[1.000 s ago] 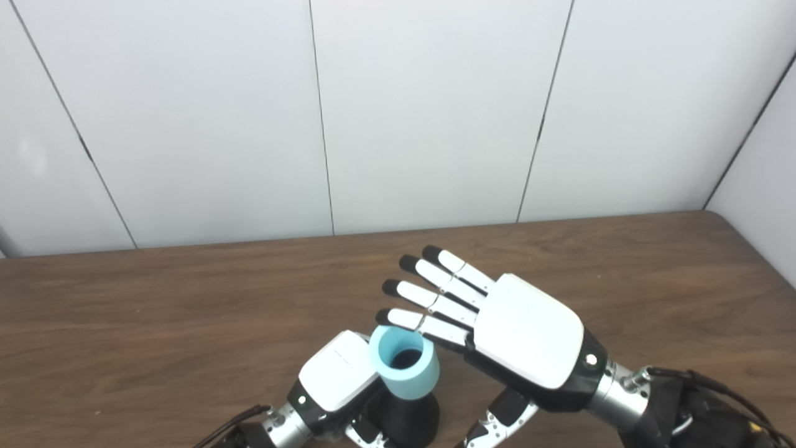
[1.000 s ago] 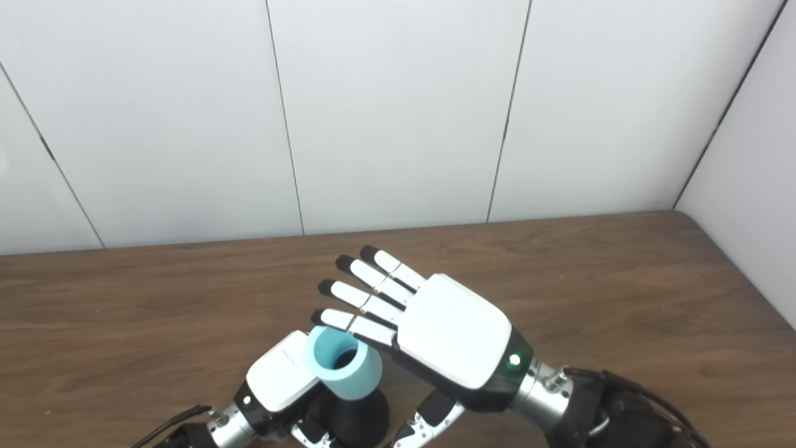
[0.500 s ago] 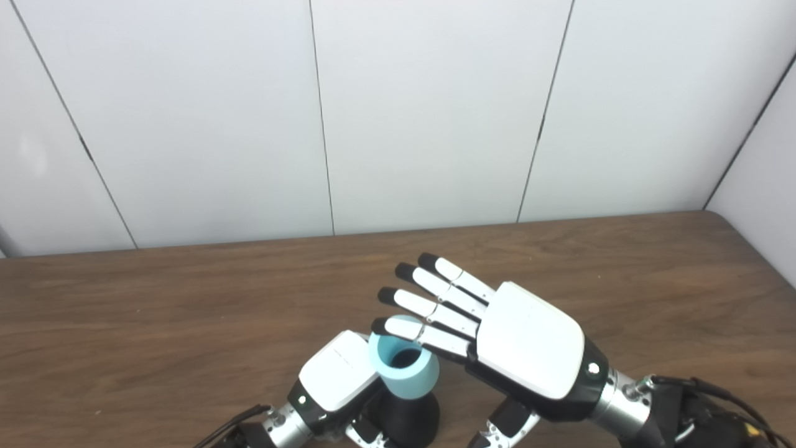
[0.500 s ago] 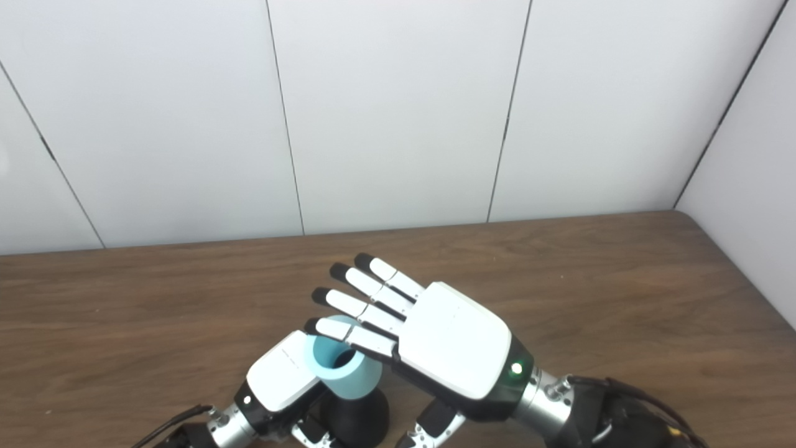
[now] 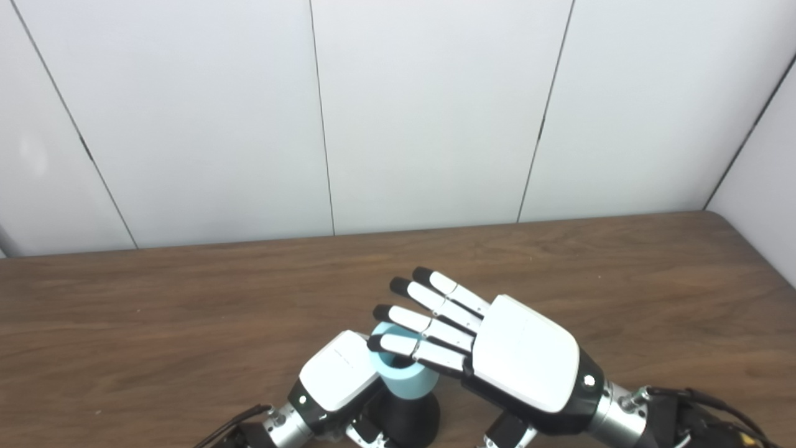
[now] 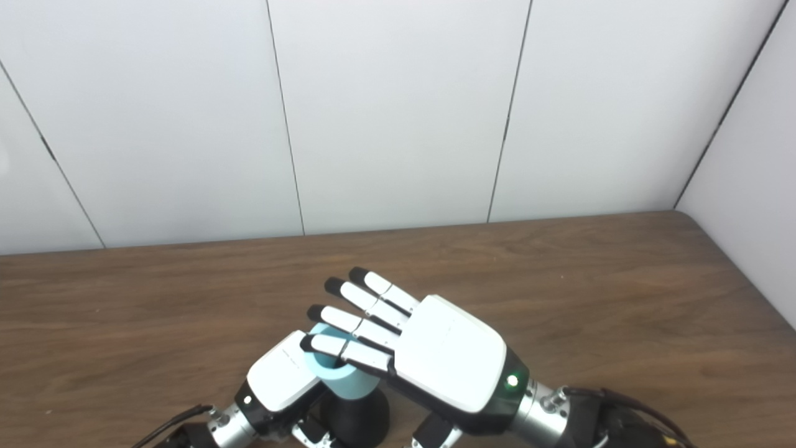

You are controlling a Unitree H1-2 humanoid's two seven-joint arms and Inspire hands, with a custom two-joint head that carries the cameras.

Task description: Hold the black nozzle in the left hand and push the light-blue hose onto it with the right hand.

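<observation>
A black nozzle (image 5: 403, 419) stands upright near the table's front edge, with a short light-blue hose (image 5: 405, 382) seated on its top. My left hand (image 5: 337, 379) is shut on the black nozzle from the left; its fingers are mostly hidden below. My right hand (image 5: 491, 354) is open and flat, palm down, with its fingers (image 5: 423, 351) lying across the hose's open top. The hose's mouth is largely covered by those fingers.
The brown wooden table (image 5: 186, 311) stretches away to a white panelled wall (image 5: 398, 112). A rounded table corner lies at the far right (image 5: 715, 218). Black cables (image 5: 715, 398) trail from my right wrist.
My right hand has moved down and toward me, its flat fingers now covering the hose's top. The hose sits as before on the nozzle. The left hand has stayed put.
</observation>
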